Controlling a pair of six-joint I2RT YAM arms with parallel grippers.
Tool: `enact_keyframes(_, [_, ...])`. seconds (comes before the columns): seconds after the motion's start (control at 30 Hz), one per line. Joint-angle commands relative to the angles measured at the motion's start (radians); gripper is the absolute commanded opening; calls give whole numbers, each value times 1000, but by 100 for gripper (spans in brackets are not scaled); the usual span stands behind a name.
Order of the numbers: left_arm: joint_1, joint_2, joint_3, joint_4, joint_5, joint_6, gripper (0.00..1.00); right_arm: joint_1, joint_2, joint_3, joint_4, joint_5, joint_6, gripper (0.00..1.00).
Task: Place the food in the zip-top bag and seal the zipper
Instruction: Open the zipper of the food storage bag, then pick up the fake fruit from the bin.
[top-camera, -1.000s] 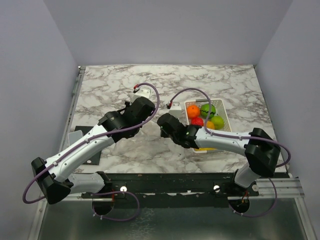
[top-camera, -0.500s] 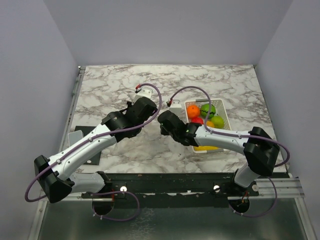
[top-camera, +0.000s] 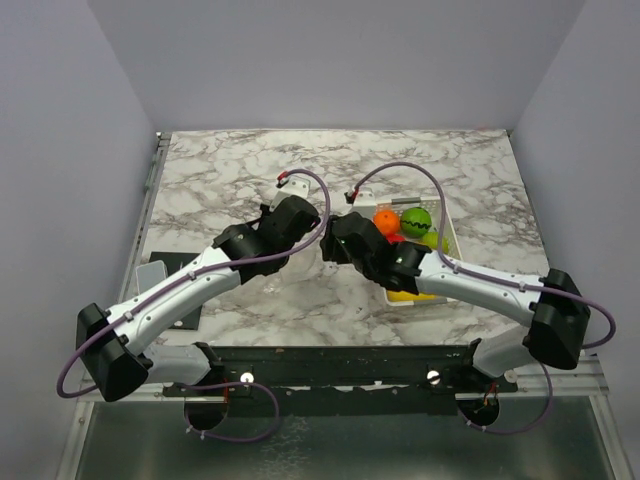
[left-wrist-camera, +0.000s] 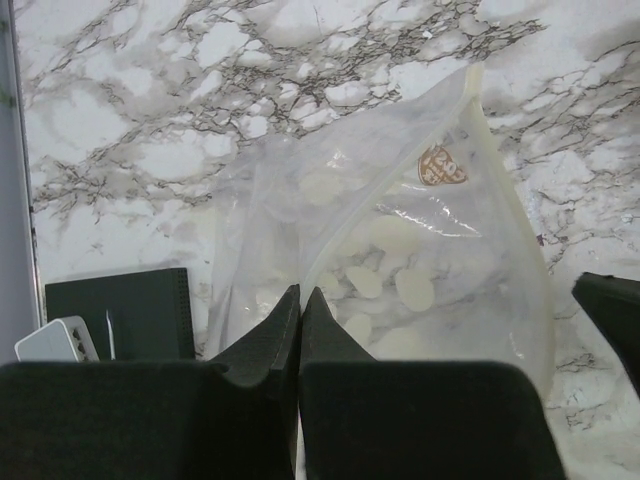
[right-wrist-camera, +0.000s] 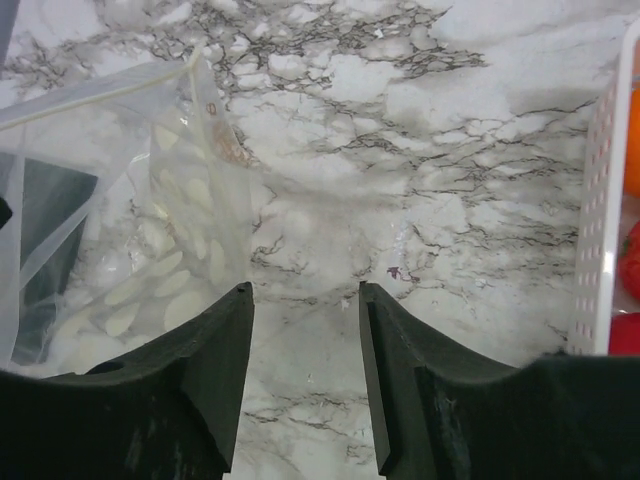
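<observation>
The zip-top bag (left-wrist-camera: 420, 250) is a clear film with white dots, its mouth spread wide over the marble. My left gripper (left-wrist-camera: 301, 292) is shut on the bag's near edge, the film running up from between the tips. In the right wrist view the bag (right-wrist-camera: 150, 230) lies to the left, its zipper (right-wrist-camera: 100, 92) a pale strip along the top edge. My right gripper (right-wrist-camera: 305, 288) is open over bare marble, nothing between its fingers. The food sits in the white tray (top-camera: 450, 240): an orange (top-camera: 385, 221), a striped green ball (top-camera: 417, 220), a red piece (top-camera: 397, 240) and a yellow one (top-camera: 410, 296).
A black pad (left-wrist-camera: 120, 310) and a small white device (left-wrist-camera: 60, 340) lie at the table's left front. The tray's perforated wall (right-wrist-camera: 597, 230) stands just right of my right gripper. Both arms meet mid-table, wrists close together (top-camera: 325, 225).
My right gripper has gone from shut to open and is clear of the bag. The right wrist has moved up; the left still holds the bag.
</observation>
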Motion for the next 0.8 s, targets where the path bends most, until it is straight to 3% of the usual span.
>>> enact_keyframes(0.0, [0, 10, -22, 49, -19, 11, 0, -8, -91, 5, -103, 76, -35, 54])
enact_keyframes(0.43, [-1, -46, -103, 142, 23, 20, 0, -92, -354, -92, -374, 174, -36, 72])
enact_keyframes(0.77, [0, -79, -161, 181, 70, 29, 0, -218, -431, -159, -462, 76, -21, 84])
